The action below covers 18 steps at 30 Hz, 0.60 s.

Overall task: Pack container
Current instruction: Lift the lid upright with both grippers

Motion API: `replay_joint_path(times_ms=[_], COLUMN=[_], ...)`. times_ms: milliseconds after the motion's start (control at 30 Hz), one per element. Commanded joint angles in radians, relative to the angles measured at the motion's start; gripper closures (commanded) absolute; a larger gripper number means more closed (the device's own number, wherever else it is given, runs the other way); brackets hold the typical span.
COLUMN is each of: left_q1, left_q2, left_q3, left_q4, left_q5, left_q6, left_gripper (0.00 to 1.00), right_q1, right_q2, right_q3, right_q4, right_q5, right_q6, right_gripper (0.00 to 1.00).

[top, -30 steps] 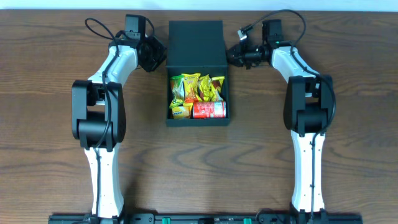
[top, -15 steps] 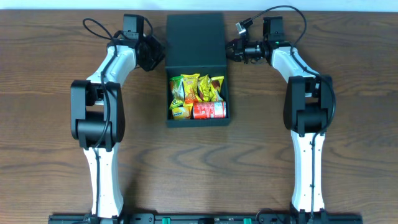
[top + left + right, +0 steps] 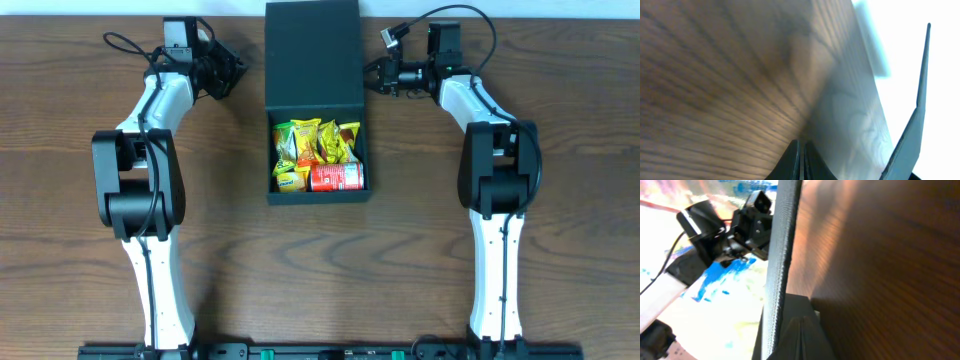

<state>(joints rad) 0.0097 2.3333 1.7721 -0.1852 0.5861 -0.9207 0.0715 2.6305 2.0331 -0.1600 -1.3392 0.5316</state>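
Observation:
The dark container point(image 3: 316, 195) stands open at the table's middle, its flap lid point(image 3: 312, 55) raised at the back. Inside lie yellow snack packets point(image 3: 305, 145) and a small red can point(image 3: 336, 177). My left gripper point(image 3: 230, 70) is shut and empty, well left of the lid; in the left wrist view its fingers point(image 3: 801, 150) are closed over bare wood, with the lid's edge point(image 3: 917, 110) at the right. My right gripper point(image 3: 371, 78) is shut and sits against the lid's right edge; the right wrist view shows its fingers point(image 3: 801, 325) beside the lid's edge point(image 3: 780, 255).
The wooden table point(image 3: 560, 250) reaches its far edge just behind the lid. The left arm point(image 3: 715, 235) shows beyond the lid in the right wrist view. Cables loop above both wrists.
The left gripper has drawn away to the left from the lid. The lid has swung further up. The right gripper stays at the lid's right edge.

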Motion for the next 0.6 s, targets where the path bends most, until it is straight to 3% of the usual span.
replay_joint_path(times_ms=[0,567], left_q1=[-0.002,-0.004], left_q2=[0.028,0.034], left_q3=[-0.003,-0.003], left_q4=[0.029,0.200], left_q5=[0.080,0.334], left_q6=[-0.008,-0.057], left_gripper=[0.94,0.94], right_q1=[0.002,0.010], right_q2=[-0.024,-0.024], right_q3=[0.009,0.009], right_q4=[0.019,0.083], right_q5=[-0.096,-0.185], right_q6=[0.020,0.022], right_gripper=[0.98,0.98])
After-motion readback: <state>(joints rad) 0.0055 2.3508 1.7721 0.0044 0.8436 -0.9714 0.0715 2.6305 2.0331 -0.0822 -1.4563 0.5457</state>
